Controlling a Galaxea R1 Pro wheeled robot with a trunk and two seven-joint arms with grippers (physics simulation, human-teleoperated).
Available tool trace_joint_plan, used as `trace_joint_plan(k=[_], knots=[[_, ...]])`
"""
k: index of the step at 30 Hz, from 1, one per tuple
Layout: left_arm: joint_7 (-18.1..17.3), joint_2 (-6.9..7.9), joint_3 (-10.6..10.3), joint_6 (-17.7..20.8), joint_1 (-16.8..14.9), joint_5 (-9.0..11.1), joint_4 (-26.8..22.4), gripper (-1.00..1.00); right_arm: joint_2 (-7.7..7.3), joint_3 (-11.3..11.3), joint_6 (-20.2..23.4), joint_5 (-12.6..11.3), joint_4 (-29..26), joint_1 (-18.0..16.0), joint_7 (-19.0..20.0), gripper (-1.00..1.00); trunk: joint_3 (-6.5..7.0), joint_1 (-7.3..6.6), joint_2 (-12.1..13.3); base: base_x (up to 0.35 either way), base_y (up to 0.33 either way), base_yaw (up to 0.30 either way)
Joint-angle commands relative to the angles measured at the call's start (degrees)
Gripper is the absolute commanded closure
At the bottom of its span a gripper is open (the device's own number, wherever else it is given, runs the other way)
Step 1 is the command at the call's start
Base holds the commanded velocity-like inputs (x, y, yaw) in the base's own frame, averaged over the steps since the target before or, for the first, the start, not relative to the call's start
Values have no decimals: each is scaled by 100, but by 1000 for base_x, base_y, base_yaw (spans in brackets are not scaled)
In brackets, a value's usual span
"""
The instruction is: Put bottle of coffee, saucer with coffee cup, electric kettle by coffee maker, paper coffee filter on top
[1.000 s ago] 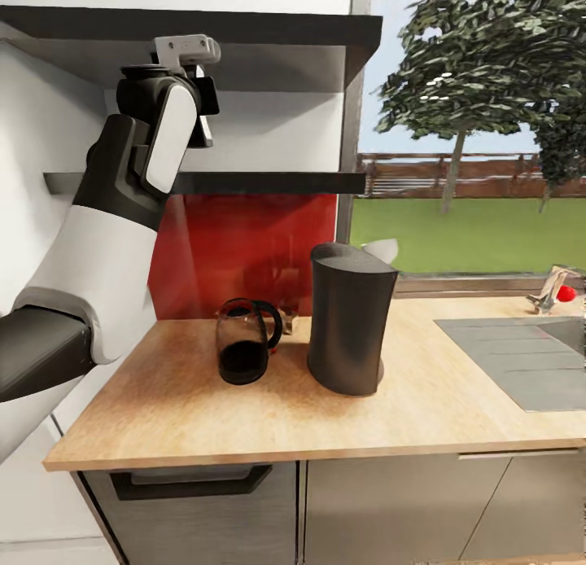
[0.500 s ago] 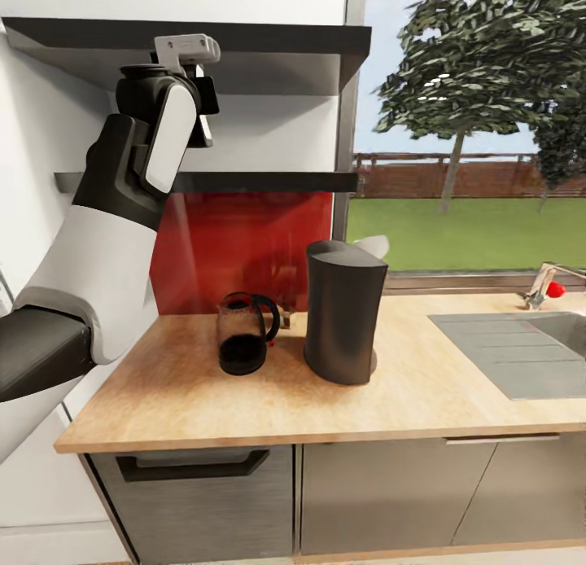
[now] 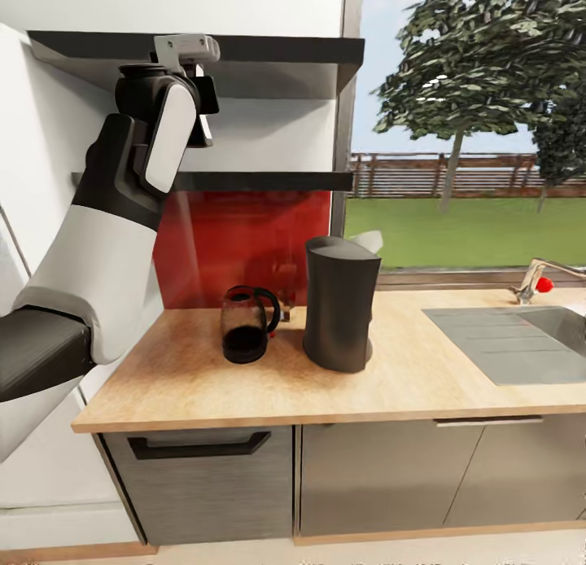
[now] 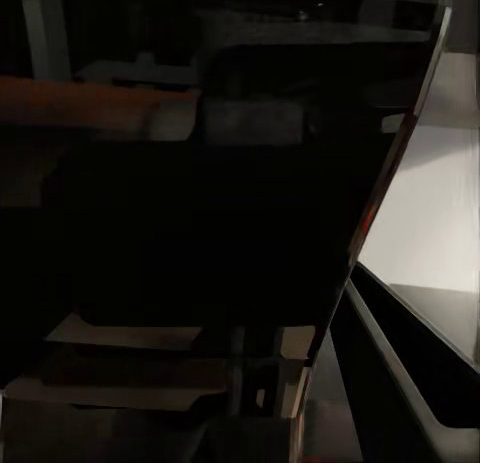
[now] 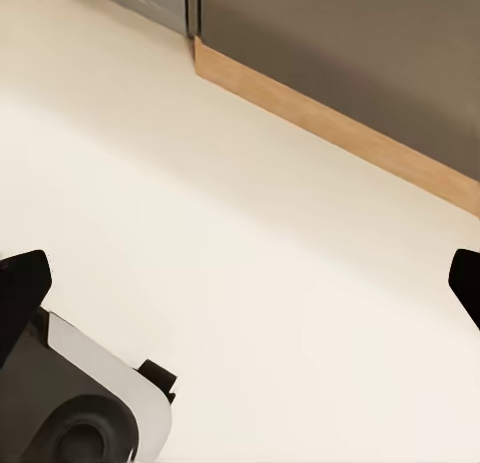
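Coffee maker [image 3: 340, 303] beside kettle [image 3: 246, 324] on counter [image 3: 407, 382], view pulled back, right end effector [image 5: 240, 283] fingers apart, left unclear.

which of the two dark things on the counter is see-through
The glass carafe, the shorter vessel on the left with a loop handle and dark coffee in its lower half. The coffee maker beside it is taller, opaque matte dark grey.

Head view from standing height, facing the surface [image 3: 423, 386] and window, left arm [image 3: 106, 247] raised close at its left, left wrist view pressed near something dark, right wrist view angled down at floor [image 5: 250, 243] and cabinet base [image 5: 340, 133], no shared area evident
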Motion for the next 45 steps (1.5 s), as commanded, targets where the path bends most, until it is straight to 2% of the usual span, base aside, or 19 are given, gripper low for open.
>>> trace_joint_plan(k=[1, 7, 10, 11, 16, 18, 19, 25, 26, 29, 30, 31, 33, 35, 38, 42, 43, 44, 45], knots=[[40, 7, -9, 15, -7, 64, -6, 100, 2, 26, -23, -61, 15, -6, 44, -100, -10, 0, -8, -54, 0, 0], [-7, 3, -7, 131, -7, 197, 39, 100, 0, 24, -23, -61, 15, -6, 41, -100, -10, 0, -8, -13, 0, 0], [-28, 0, -7, 152, -7, 517, 43, 100, -2, 24, -23, -61, 15, -6, 40, -100, -10, 0, -8, -4, 0, 0], [-43, -4, -10, 160, -7, 769, 39, 100, -4, 24, -23, -61, 15, -6, 40, -100, -10, 0, -8, -2, 0, 0], [-329, -47, -25, 170, 34, 1124, 29, 100, -6, 23, -23, -62, 15, -6, 40, -100, -10, 0, -8, -1, 0, 0], [-797, -86, -25, 172, 122, 1185, 7, 100, -7, 22, -23, -63, 15, -6, 40, -100, -10, 0, -8, 0, 0, 0], [-1866, -118, -25, 167, 228, 1231, -13, 100, -7, 17, -23, -62, 15, -6, 40, -100, -10, 0, -8, 0, 0, 0], [-3141, -142, -73, 152, 511, 1245, -278, 100, -7, 19, -23, -63, 15, -6, 40, -100, -10, 0, -8, 0, 0, 0], [-3661, -143, -292, 155, 754, 1247, -688, 100, -10, 20, -23, -65, 15, -6, 40, -100, -10, 0, -8, 0, 0, 0], [-3831, -140, -579, 155, 947, 1247, -1060, 100, -13, 19, -23, -65, 15, -6, 40, -100, -10, 0, -8, 0, 0, 0], [-4026, -133, -950, 156, 1228, 1247, -1469, 100, -15, 20, -23, -68, 15, -6, 40, -100, -10, 0, -8, 0, 0, 0], [-4311, -117, -1102, 152, 1435, 1247, -1726, 100, -15, 20, -23, -69, 15, -6, 40, -100, -10, 0, -8, 0, 0, 0], [-4550, -84, -1160, 145, 1635, 1247, -1885, 100, -15, 21, -23, -69, 15, -6, 40, -100, -10, 0, -8, 0, 0, 0], [-4848, 0, -1212, 133, 1939, 1243, -2103, 100, -16, 22, -23, -68, 15, -6, 40, -100, -10, 0, -8, 0, 0, 0], [-5279, 311, -1253, 102, 2401, 1241, -2460, 100, -16, 23, -23, -64, 15, -6, 36, -100, -10, 0, -8, 0, 0, 0], [-6272, 902, -1282, -247, 3330, 1223, -2888, 100, -16, 23, -23, -62, 15, -6, 32, -100, -10, 0, -8, 0, 0, 0], [-6436, 1062, -1285, -440, 3537, 1216, -2936, 100, -16, 20, -23, -61, 15, -6, 32, -100, -10, 0, -8, 0, 0, 0], [-6611, 1371, -1288, -953, 3957, 1209, -2993, 100, -24, 17, -23, -61, 15, -6, 32, -100, -10, 0, -8, 0, 0, 0], [-6635, 1437, -1289, -1093, 4066, 1208, -3001, 100, -28, 16, -23, -63, 15, -6, 32, -100, -10, 0, -8, 0, 0, 0]])
